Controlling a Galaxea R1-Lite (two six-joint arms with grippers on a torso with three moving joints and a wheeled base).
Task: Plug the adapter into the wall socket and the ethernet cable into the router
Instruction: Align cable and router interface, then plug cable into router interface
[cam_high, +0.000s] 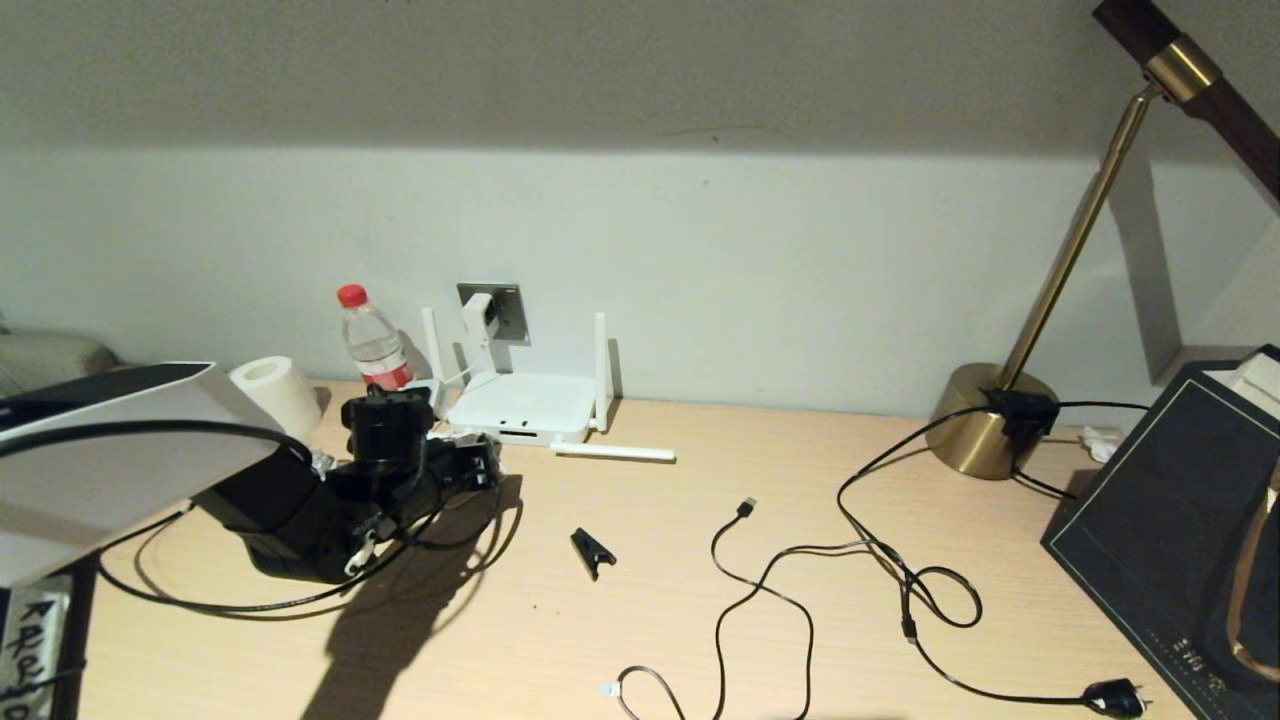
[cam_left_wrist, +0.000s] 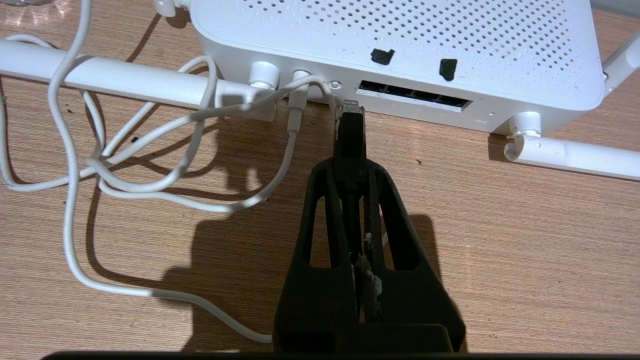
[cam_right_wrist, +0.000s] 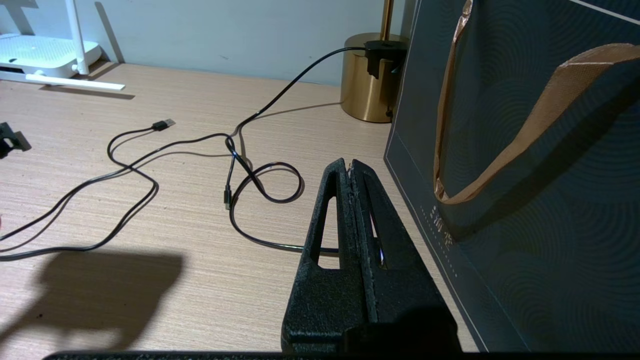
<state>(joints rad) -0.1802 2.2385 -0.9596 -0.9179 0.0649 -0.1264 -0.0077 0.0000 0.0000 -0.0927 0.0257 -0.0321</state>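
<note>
The left gripper (cam_left_wrist: 350, 145) is clamped on the thick black ethernet cable's (cam_left_wrist: 348, 137) clear connector, just beside the flat white router's (cam_left_wrist: 400, 45) ports at twelve o'clock. The light, brittle connector seems best held by its stiff boot. The right gripper (cam_right_wrist: 350, 167) rests pressed together, empty.

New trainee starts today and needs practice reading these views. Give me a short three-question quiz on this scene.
1. True or false: the adapter sits in the wall socket.
2. What does the left hand grip?
A. ethernet cable
B. water bottle
C. antenna
3. Fill in: the connector tip is just short of the router's ____.

Key:
1. True
2. A, the ethernet cable
3. ports
</note>
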